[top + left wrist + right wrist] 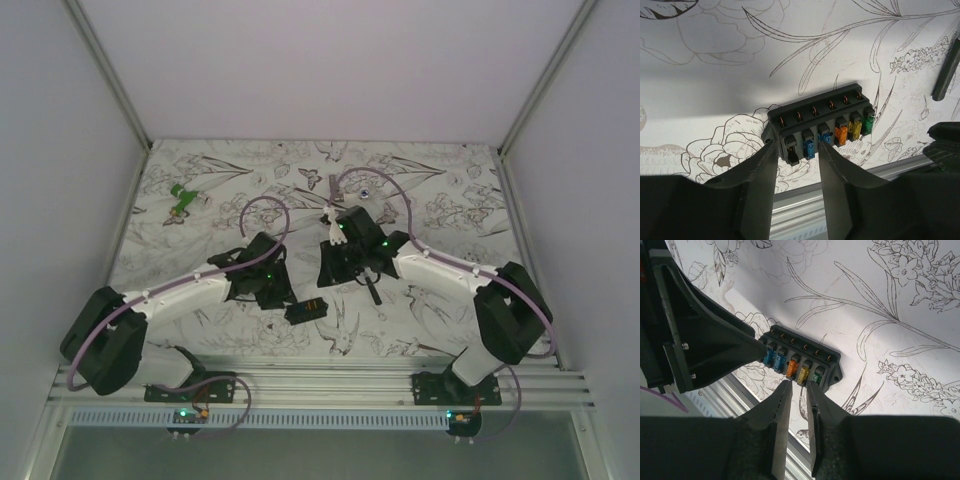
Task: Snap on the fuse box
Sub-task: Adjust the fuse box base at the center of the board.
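The fuse box [307, 310] is a small black box lying on the flower-patterned table between the two arms. Its face is uncovered, showing a row of blue, orange, yellow and green fuses [840, 134]. In the left wrist view my left gripper [797, 146] is open, its tips just short of the box's [820, 122] end with the black and blue fuses. My right gripper [798, 385] hangs over the other end of the box [802, 360], near the yellow and green fuses. Its fingers are a narrow gap apart with nothing between them.
A black hammer handle [946, 70] lies on the table right of the box, under the right arm. A green object [183, 200] sits at the far left and a small grey piece [333, 185] at the back. The aluminium rail [805, 200] runs along the near table edge.
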Motion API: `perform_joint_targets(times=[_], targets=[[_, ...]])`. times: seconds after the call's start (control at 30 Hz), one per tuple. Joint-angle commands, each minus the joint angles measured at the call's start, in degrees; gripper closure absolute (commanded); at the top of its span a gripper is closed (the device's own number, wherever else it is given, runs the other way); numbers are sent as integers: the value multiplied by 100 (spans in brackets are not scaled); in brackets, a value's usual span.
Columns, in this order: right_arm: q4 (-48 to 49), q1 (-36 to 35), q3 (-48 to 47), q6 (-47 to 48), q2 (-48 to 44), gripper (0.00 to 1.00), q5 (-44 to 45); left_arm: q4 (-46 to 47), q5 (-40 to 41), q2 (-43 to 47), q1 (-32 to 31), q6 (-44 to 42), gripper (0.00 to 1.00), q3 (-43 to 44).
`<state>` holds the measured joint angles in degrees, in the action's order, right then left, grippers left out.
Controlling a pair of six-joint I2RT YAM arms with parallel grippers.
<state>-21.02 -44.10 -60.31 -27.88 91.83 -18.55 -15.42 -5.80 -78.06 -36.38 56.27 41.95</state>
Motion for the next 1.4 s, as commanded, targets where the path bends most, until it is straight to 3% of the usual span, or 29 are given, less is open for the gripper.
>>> perform_joint_targets(times=[0.0,0.27,0.5,0.63,0.97,1.37], targets=[[248,34,310,-224,-359,73,-5,-267,147,278,-27,-126,57,62],[1428,193,1323,-813,-492,64,-509,-291,-365,-20,-16,-1132,45,684],[2271,307,1681,-1144,-294,60,-975,-447,-899,-779,-27,-1749,42,1294],[2301,310,1711,-1169,-244,59,-837,-630,-792,-855,-39,-1641,41,1302],[2524,346,1857,-1176,154,63,-867,-1021,-325,171,254,-1115,35,299],[3017,480,2079,-1320,77,63,-1249,-807,-414,111,302,-1052,46,121]])
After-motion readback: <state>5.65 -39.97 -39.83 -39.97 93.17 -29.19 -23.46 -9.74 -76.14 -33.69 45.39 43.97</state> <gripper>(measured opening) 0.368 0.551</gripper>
